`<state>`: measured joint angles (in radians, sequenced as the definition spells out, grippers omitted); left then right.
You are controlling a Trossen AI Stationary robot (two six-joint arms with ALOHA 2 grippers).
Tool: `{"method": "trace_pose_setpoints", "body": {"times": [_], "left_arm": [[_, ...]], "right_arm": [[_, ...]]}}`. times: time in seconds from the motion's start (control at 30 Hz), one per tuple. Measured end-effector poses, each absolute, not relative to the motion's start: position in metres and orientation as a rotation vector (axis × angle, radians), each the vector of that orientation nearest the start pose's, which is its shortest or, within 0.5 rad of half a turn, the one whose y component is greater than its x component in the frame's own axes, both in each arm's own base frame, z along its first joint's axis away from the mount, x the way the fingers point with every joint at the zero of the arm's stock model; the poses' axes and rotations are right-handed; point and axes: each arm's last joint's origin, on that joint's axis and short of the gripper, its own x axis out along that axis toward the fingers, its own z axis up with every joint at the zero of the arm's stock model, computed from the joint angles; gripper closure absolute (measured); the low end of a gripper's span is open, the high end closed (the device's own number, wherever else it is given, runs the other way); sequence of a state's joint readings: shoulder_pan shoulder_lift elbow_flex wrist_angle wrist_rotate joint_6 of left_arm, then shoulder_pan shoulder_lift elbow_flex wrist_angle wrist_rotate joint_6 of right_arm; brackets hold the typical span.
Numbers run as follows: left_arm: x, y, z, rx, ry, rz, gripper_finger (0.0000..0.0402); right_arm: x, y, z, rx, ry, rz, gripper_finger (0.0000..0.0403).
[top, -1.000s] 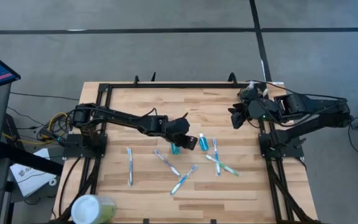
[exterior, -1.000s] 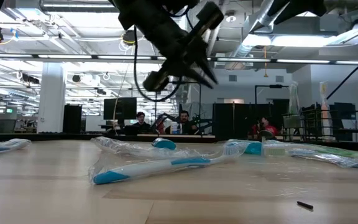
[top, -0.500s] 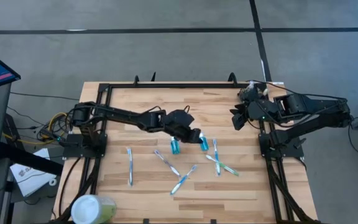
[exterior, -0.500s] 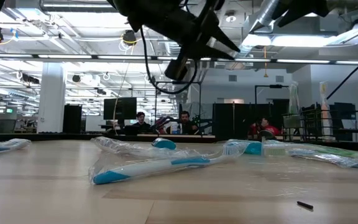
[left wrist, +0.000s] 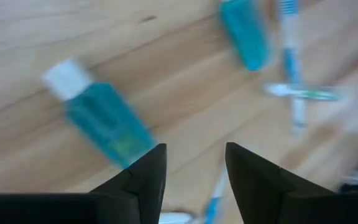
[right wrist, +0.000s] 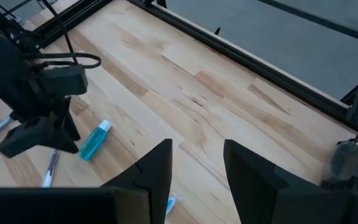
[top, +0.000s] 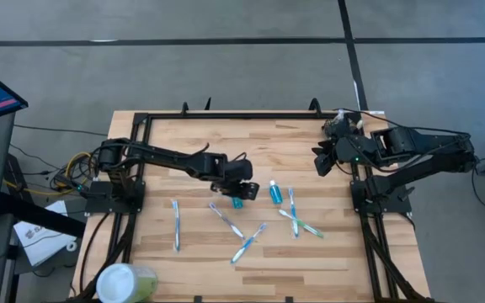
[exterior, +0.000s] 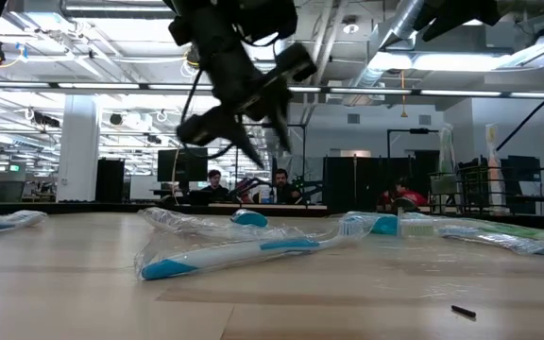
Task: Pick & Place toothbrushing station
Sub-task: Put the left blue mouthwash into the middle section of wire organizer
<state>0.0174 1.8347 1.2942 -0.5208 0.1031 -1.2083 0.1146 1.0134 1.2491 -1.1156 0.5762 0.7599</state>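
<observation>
The toothbrushing station is out of view in every frame. My left gripper (top: 237, 188) hangs open over the middle of the table, pointing steeply down, with nothing between its fingers (left wrist: 194, 168). A teal bottle with a white cap (left wrist: 101, 118) lies flat on the wood just beside one fingertip. A second teal bottle (top: 274, 192) lies a little to its right. My right gripper (right wrist: 194, 168) is open and empty. It is raised by the table's far right edge (top: 320, 160).
Several blue-and-white toothbrushes in clear wrappers (top: 242, 225) lie scattered on the near half of the table, and one (top: 176, 224) lies apart to the left. A pale-green cup with a white lid (top: 125, 282) stands at the near left corner. A black frame (top: 226, 116) borders the table.
My left gripper shifted slightly right, then came back left over the near teal bottle. It tipped more steeply down and its fingers opened. The bottles and toothbrushes lie where they were.
</observation>
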Motion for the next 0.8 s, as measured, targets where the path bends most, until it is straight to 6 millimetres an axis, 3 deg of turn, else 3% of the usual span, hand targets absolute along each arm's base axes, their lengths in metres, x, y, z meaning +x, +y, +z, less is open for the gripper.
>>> {"method": "trace_pose_setpoints", "body": {"times": [0.3,0.8], "left_arm": [[0.364,0.001,0.186,-1.105,1.110,0.727,0.0236],[0.373,0.009,0.174,-1.133,1.071,0.752,0.0226]], "right_arm": [[0.164,0.003,0.372,0.403,0.617,-0.712,0.0269],[0.165,0.002,0.372,0.401,0.614,-0.726,0.0269]]}}
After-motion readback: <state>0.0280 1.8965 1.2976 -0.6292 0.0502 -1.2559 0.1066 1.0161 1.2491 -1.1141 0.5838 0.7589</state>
